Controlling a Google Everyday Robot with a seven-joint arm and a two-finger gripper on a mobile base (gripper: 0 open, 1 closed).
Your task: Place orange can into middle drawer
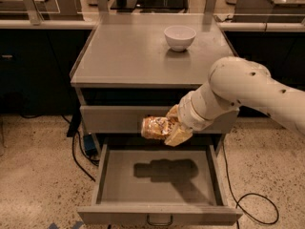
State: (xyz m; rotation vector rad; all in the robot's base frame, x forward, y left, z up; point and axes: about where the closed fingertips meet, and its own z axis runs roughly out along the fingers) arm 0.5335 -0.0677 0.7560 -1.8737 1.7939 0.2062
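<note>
The bowl (179, 36) stands on the worktop (128, 56) near its back right corner, apart from both edges. Below the worktop's front edge sits a closed drawer front (114, 118). Beneath that, the middle drawer (119, 185) stands open toward the front, with its handle (159, 221) at the middle of its front wall. The arm (248, 87) reaches in from the right, past the worktop's front right corner. The end effector (174, 128) hangs before the closed drawer front, above the back of the open drawer. The can (155, 128) lies sideways in its grip, pointing left, clear above the drawer floor. A cable (252, 209) lies on the ground right of the drawer.
</note>
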